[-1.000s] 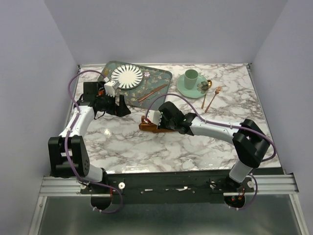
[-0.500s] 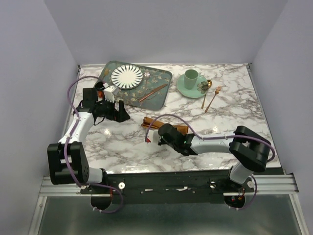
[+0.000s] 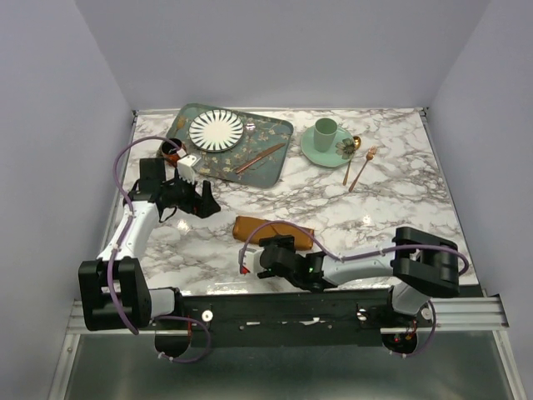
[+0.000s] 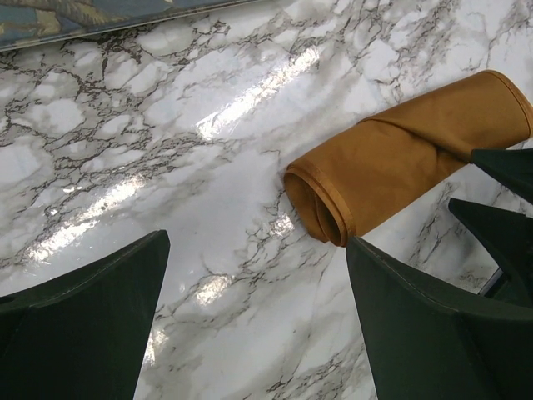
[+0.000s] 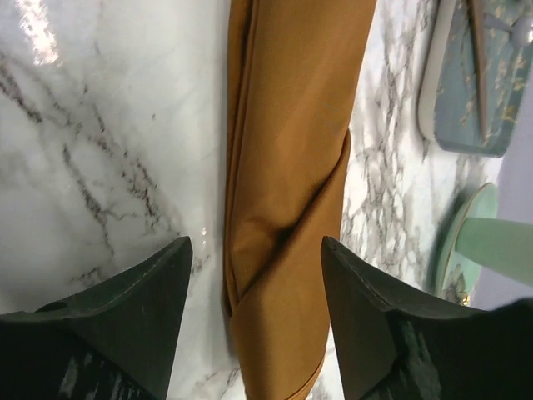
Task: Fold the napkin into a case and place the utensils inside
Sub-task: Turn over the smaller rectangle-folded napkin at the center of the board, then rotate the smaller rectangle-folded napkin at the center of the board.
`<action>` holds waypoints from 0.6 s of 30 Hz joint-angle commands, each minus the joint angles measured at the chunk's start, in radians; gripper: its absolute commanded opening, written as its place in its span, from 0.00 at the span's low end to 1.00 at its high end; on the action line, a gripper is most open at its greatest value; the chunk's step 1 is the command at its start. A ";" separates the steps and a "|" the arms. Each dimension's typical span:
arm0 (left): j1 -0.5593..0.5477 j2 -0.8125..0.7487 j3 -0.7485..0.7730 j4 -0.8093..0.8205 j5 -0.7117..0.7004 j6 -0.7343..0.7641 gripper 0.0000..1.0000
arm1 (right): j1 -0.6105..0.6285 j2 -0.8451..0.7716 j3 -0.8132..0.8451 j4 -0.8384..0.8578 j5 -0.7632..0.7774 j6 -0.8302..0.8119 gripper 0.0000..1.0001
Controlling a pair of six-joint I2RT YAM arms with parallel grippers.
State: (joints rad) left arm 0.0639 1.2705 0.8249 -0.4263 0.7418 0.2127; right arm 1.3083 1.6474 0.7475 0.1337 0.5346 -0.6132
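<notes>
The napkin (image 3: 273,232), rust-orange, lies folded into a long narrow case on the marble in the middle of the table. My right gripper (image 3: 268,252) hovers at its near side, open. In the right wrist view the case (image 5: 291,158) runs up between the spread fingertips (image 5: 254,321) without being clamped. My left gripper (image 3: 203,202) is open, a short way left of the case; its wrist view shows the case's rolled end (image 4: 400,162) ahead of the empty gripper (image 4: 258,317). The utensils lie apart: knife (image 3: 260,157) on the tray, fork (image 3: 361,169) and spoon (image 3: 351,155) far right.
A patterned green tray (image 3: 275,133) at the back left carries a striped plate (image 3: 216,130). A mint cup (image 3: 326,131) stands on a saucer (image 3: 311,150) beside it. A small dark bowl (image 3: 171,152) sits by the left arm. Side walls enclose the table.
The right gripper dragged the folded napkin toward the near edge, then opened and let it go; the case now lies flat. The left arm drew back slightly, still open.
</notes>
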 commanded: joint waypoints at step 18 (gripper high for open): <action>-0.314 0.196 0.197 -0.318 -0.019 0.238 0.27 | -0.431 -0.302 0.154 -0.666 -0.717 0.049 0.44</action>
State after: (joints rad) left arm -0.2138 1.4143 0.9874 -0.7078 0.7361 0.4419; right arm 0.8783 1.3018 0.8986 -0.4473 -0.0162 -0.4908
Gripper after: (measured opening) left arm 0.293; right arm 0.489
